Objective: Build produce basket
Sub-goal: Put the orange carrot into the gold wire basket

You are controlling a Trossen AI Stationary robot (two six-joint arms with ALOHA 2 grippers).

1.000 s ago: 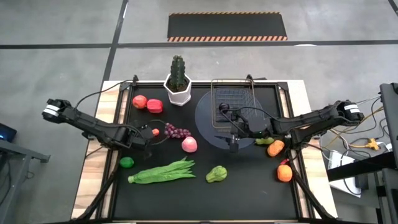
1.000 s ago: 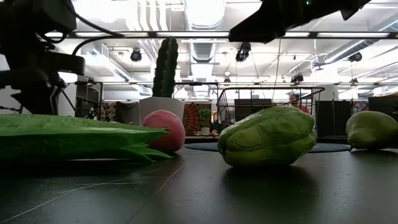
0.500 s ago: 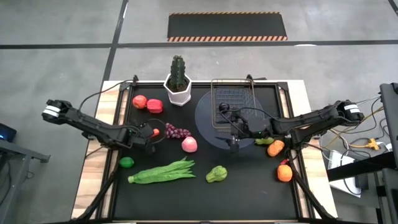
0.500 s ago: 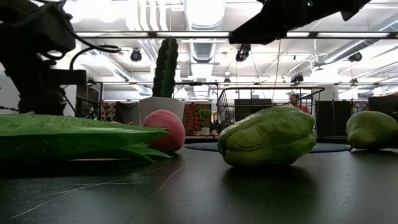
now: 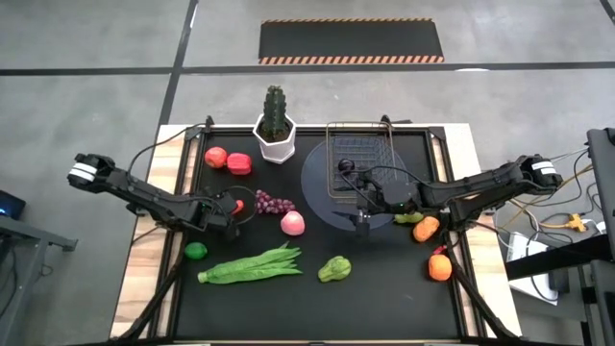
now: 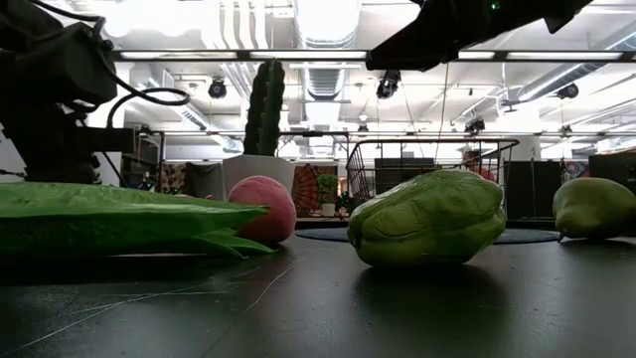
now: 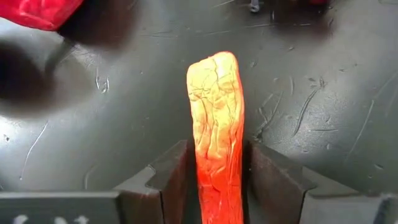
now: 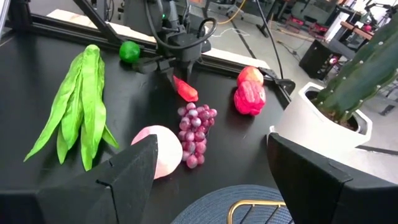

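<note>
My left gripper (image 5: 229,207) is shut on an orange-red carrot (image 7: 214,118) at the table's left middle, just left of the purple grapes (image 5: 276,204). It also shows in the right wrist view (image 8: 185,65). The wire basket (image 5: 360,159) stands on the round grey plate (image 5: 317,183). My right gripper (image 5: 360,219) hangs open and empty over the plate's near edge. On the black mat lie the pink peach (image 5: 292,223), green beans (image 5: 252,264), a lime (image 5: 196,251), a green fruit (image 5: 333,268), red tomatoes (image 5: 227,160) and oranges (image 5: 432,248). My left gripper pinches the carrot's thinner end (image 7: 216,186) between its two fingers (image 7: 171,177), one on each long side. The carrot runs along the fingers and sticks out past their tips. In the right wrist view the fingers slant downward toward the mat. Whether the carrot's thick end touches the mat, I cannot tell.
A white hexagonal pot with a cactus (image 5: 276,130) stands at the far edge, left of the basket. Cables run along both arms. Bare mat lies along the near edge, below the beans and the green fruit (image 6: 427,219).
My left gripper has shifted a little toward the table's right and closed on the carrot; in the low view its wrist has changed its tilt. My right arm has kept still.
</note>
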